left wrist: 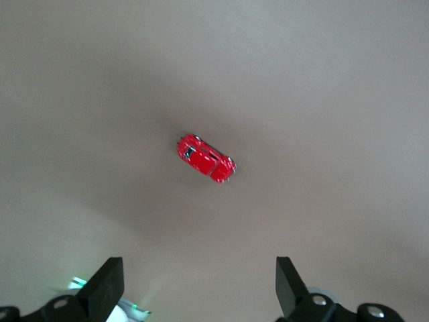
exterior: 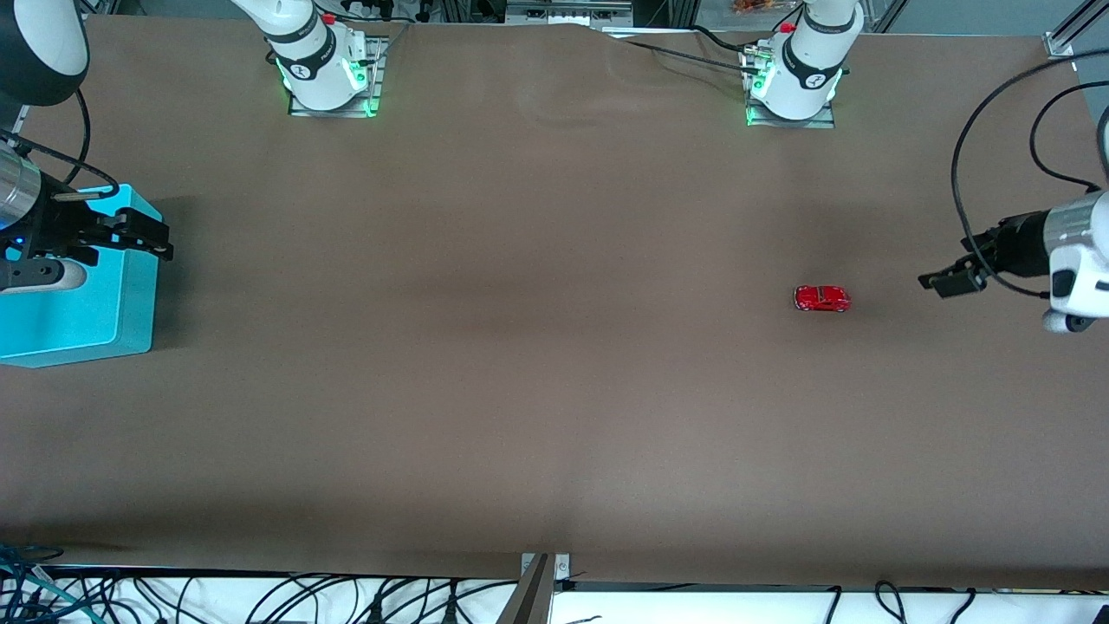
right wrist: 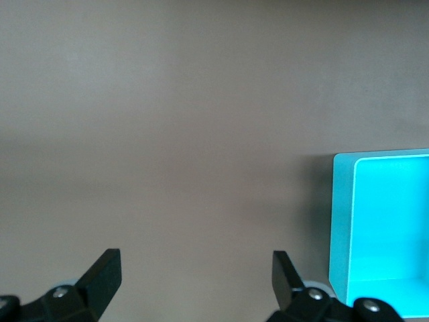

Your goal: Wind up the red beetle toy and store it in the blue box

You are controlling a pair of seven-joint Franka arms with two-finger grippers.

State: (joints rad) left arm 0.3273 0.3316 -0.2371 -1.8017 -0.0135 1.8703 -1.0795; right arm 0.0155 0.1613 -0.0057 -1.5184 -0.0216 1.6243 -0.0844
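The red beetle toy (exterior: pixel 822 298) (left wrist: pixel 206 158) stands on its wheels on the brown table, toward the left arm's end. My left gripper (exterior: pixel 949 282) (left wrist: pixel 199 288) hangs open and empty in the air beside the toy, apart from it. The blue box (exterior: pixel 82 290) (right wrist: pixel 385 225) sits at the right arm's end of the table, open side up. Over its edge my right gripper (exterior: pixel 143 236) (right wrist: pixel 196 282) is open with nothing between its fingers, and the right wrist partly covers the box in the front view.
Both arm bases (exterior: pixel 327 65) (exterior: pixel 793 78) stand along the table edge farthest from the front camera. Black cables (exterior: pixel 996 113) loop in the air near the left arm. Loose cables (exterior: pixel 346 598) lie just off the table's nearest edge.
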